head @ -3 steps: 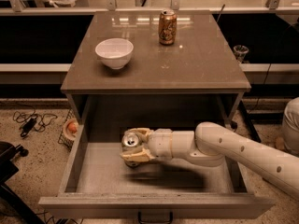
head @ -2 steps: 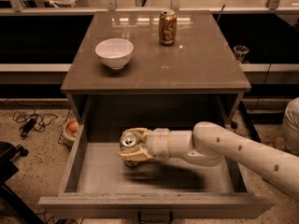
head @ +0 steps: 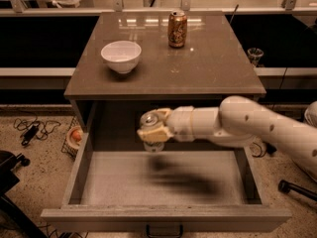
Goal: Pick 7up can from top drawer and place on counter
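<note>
**7up can gripped, hanging over the drawer floor, below the counter lip.**
The gripper (head: 152,133) is clamped on the 7up can (head: 148,119) above the open top drawer (head: 163,216). We would pull back, then lift it upright past the counter (head: 213,73) edge. Front-right is open, away from the bowl (head: 121,56) and orange-brown can (head: 177,29).

The robot's thick cream-white arm (head: 257,128) comes in from the right and stretches almost level toward the left, just below the front edge of the glossy grey-brown square bench (head: 218,68). Its rounded forearm narrows into a cylindrical wrist (head: 193,124). The tan two-finger claw (head: 153,133) hangs under that front edge, a little left of its middle. It points left and is clamped around a small pale silver-white soda can (head: 148,119), held roughly upright in the air.
</note>
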Robot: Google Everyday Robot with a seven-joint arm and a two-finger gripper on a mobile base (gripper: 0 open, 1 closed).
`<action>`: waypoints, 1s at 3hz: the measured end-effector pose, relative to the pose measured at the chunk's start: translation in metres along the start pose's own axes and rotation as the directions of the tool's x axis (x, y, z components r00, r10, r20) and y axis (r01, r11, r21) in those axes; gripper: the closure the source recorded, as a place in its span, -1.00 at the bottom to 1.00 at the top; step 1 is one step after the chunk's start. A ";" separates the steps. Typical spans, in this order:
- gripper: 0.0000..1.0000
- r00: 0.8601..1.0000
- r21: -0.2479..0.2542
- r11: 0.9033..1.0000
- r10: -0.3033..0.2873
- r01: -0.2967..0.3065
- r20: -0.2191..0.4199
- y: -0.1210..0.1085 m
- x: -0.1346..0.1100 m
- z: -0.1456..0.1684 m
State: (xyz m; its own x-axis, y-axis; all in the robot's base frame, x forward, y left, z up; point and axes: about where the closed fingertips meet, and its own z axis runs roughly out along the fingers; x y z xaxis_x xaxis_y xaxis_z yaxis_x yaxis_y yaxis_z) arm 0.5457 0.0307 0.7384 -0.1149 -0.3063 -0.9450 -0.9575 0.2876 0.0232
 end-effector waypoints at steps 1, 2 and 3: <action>1.00 0.999 0.031 0.999 0.042 -0.041 -0.034 -0.033 -0.051 -0.040; 1.00 0.994 0.050 0.995 0.086 -0.083 -0.065 -0.057 -0.108 -0.089; 1.00 0.990 0.092 0.988 0.132 -0.127 -0.055 -0.075 -0.144 -0.127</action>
State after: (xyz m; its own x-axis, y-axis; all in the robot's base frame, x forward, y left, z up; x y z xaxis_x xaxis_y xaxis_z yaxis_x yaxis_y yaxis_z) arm 0.6007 -0.0617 0.9136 -0.2547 -0.3147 -0.9144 -0.9066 0.4066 0.1126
